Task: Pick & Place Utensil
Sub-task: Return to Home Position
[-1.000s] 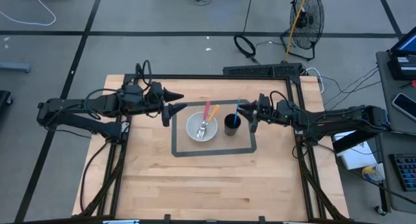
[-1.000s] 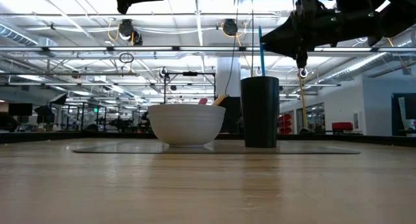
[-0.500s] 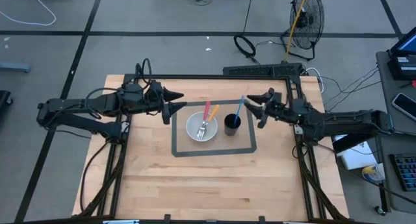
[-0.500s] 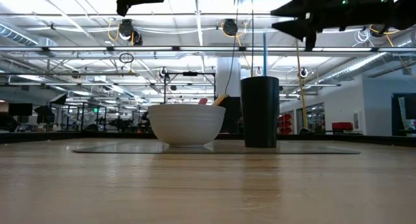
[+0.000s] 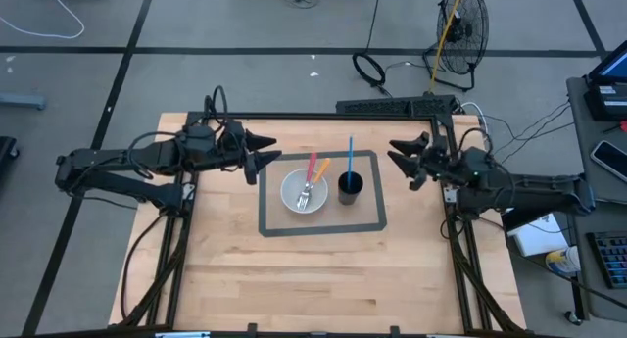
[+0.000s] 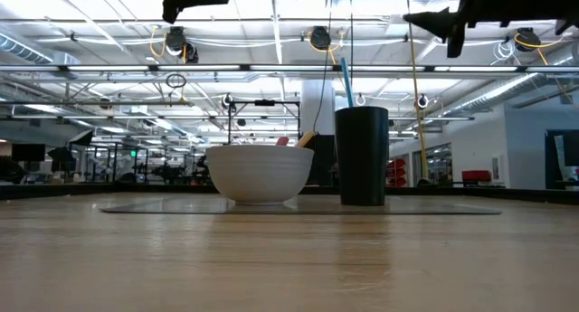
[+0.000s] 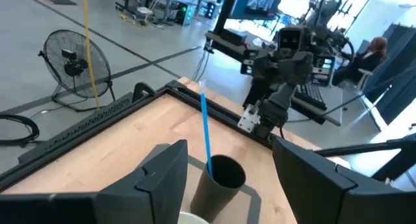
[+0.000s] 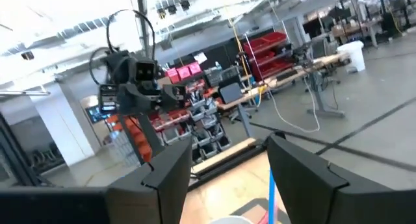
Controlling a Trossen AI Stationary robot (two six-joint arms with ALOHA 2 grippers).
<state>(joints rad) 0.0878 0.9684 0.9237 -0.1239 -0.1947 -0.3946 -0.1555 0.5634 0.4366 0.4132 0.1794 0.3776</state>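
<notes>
Blue straw (image 5: 350, 154) stands near-upright in black cup (image 5: 350, 188) on mat (image 5: 323, 229), just R of bowl (image 5: 287, 194); R arm (image 5: 509, 186) nearer, jaws apart & empty off mat's R edge; L arm (image 5: 127, 167) jaws apart, L of bowl; outward retreat for the 2 looks clear.

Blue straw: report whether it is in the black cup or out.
In. The blue straw sticks up out of the black cup, its lower end inside, leaning slightly.
</notes>
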